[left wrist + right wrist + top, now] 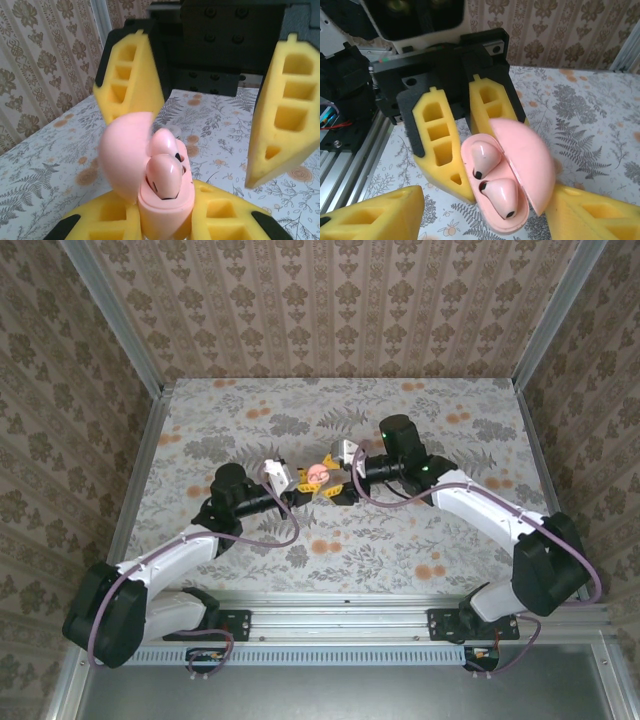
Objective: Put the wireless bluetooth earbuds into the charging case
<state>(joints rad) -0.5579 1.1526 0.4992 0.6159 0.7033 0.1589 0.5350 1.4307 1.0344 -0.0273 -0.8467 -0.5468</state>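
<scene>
Top external: folds both arms inward, wrists nearly meeting over the floral-print counter (250,570). Clamps left fingers (300,487) tight on the charging case (318,473), between the two wrists. Spreads right fingers (334,486) wide, one to either side of the case, gripping nothing. Right wrist: glossy salmon-pink round shell, lid hinged open; two smooth, pale, oval earbuds (486,155) seated inside; yellow, hollow-celled wedge fingers.

Fingers (292,115): yellow wedges with rectangular pockets
Behind fingers: black screwed bracket (220,45)
Arms: white shells (470,500), black joints (400,435), purple cables (255,538)
</scene>
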